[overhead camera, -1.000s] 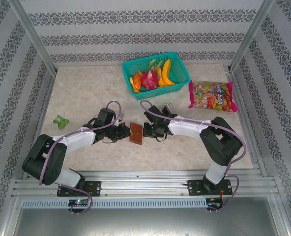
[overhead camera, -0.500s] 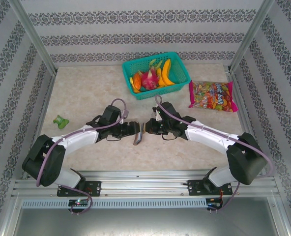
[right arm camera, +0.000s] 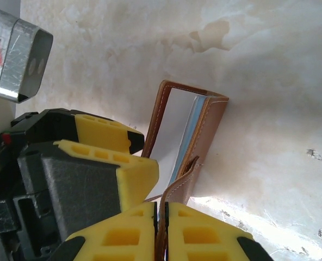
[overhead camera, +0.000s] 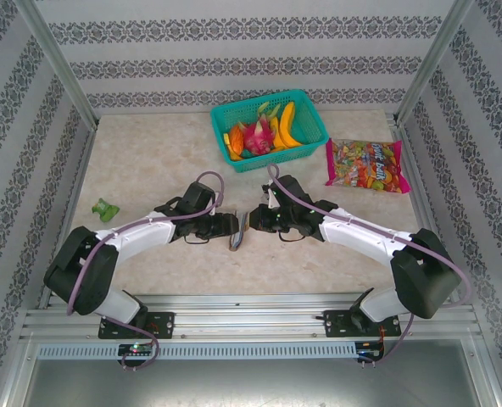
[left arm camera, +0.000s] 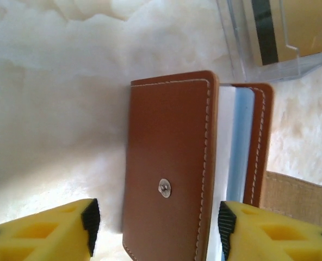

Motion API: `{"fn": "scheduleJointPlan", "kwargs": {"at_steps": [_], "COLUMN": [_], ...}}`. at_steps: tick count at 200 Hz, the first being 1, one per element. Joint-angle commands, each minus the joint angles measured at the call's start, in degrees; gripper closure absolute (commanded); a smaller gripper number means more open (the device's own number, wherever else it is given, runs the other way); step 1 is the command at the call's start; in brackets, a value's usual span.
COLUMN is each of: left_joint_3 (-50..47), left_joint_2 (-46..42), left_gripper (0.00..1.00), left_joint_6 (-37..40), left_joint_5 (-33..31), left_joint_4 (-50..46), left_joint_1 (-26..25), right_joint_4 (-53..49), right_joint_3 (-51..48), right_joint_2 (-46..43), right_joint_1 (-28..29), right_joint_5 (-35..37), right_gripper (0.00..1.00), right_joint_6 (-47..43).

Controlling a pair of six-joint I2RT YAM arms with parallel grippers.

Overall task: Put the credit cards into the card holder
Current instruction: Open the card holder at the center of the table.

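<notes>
A brown card holder (left arm camera: 169, 163) stands on edge over a pale marbled table (left arm camera: 57, 109), partly open, with its grey-blue inner slots showing. The left gripper (left arm camera: 156, 220) straddles the holder with its yellow jaws apart, one on either side and a gap on the snap-stud side, while the right gripper (right arm camera: 162, 209) is pinched closed on the holder's tan strap tab (right arm camera: 177, 187). The credit cards (left arm camera: 291, 27), yellowish with a dark stripe, sit in a clear plastic box (left arm camera: 231, 49) just beyond the holder's far end.
</notes>
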Motion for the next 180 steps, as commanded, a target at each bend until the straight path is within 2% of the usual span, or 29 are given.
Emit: {"fn": "scheduleJointPlan", "kwargs": {"at_steps": [1,16,52,77,93,110,129,143,156,180], "left_joint_3": [1.8,1.9,-1.6,-7.1,-10.3,-10.6,-11.4,-11.4,-11.4,-11.5], "left_joint_2": [0.8,0.8,-0.6,-1.9,-3.0,-5.4,-8.4,-8.6,-8.2,-8.1], "left_gripper": [0.57,0.74,0.99,1.0,1.0,1.0,0.94,0.92,0.92,0.93], "left_joint_6": [1.5,1.4,-3.3,-13.3,-16.5,-16.5,-15.3,-13.7,-13.3,-13.6], "left_joint_5": [-1.8,-3.4,0.0,1.2,1.1,0.5,-3.1,-4.5,-3.5,-2.6], "left_joint_4": [-2.8,-3.8,1.0,8.5,12.4,10.2,6.6,4.5,4.8,7.1], "left_joint_1": [-0.5,-0.5,-0.5,-0.5,-0.5,-0.6,-0.7,-0.7,-0.7,-0.9], "right_joint_4": [-2.0,-6.9,-16.0,-17.3,-17.5,-16.9,-17.8,-19.3,-19.9,-17.7], "right_joint_3": [0.5,1.1,0.7,-1.1,-2.2,-2.8,-2.4,-1.4,-0.7,-0.1], "right_joint_2": [-0.5,-0.4,1.0,1.1,0.2,-0.1,0.6,0.4,-1.2,-6.1], "right_joint_1": [-0.8,-1.0,-1.2,-1.1,-1.3,-1.5,-1.6,-1.5,-1.2,-1.3], "right_joint_5": [0.9,4.6,12.0,16.3,18.4,18.5,18.6,19.4,19.9,17.0], "right_gripper": [0.89,0.89,0.86,0.83,0.82,0.77,0.75,0.69,0.58,0.58], "right_joint_6": [-0.5,-1.8,-4.6,-4.6,-4.4,-5.0,-5.8,-6.0,-6.1,-6.1]}}
